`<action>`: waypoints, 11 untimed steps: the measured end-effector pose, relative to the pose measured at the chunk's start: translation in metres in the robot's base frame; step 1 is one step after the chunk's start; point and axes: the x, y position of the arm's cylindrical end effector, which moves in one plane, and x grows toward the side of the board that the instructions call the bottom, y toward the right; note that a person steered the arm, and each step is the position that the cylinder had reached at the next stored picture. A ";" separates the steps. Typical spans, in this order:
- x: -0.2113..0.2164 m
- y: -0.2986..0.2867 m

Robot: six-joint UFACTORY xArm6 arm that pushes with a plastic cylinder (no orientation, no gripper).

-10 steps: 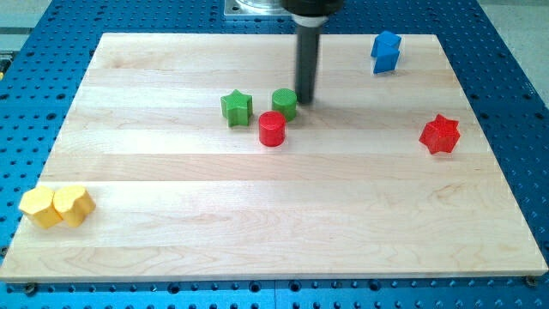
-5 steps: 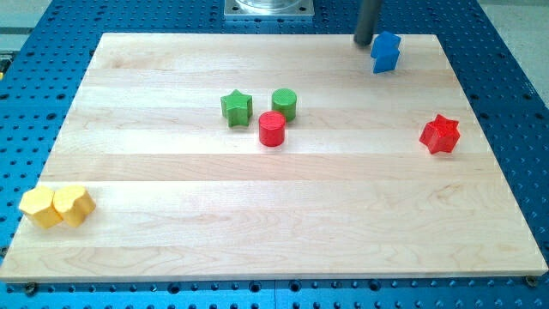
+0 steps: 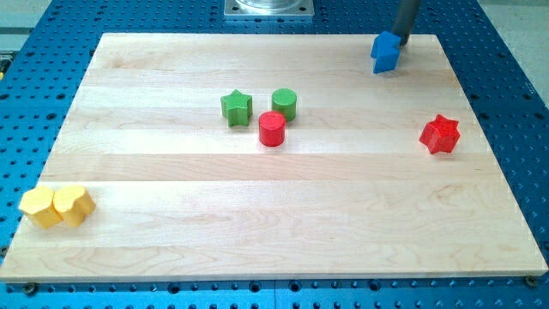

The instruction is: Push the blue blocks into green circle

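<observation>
Blue block, my tip touching.

A blue block is sitting just beside my dark grey tip; farther off are showing a green star, green cylinder, red cylinder, red star and two yellow blocks.
</observation>
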 end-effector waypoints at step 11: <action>0.133 -0.148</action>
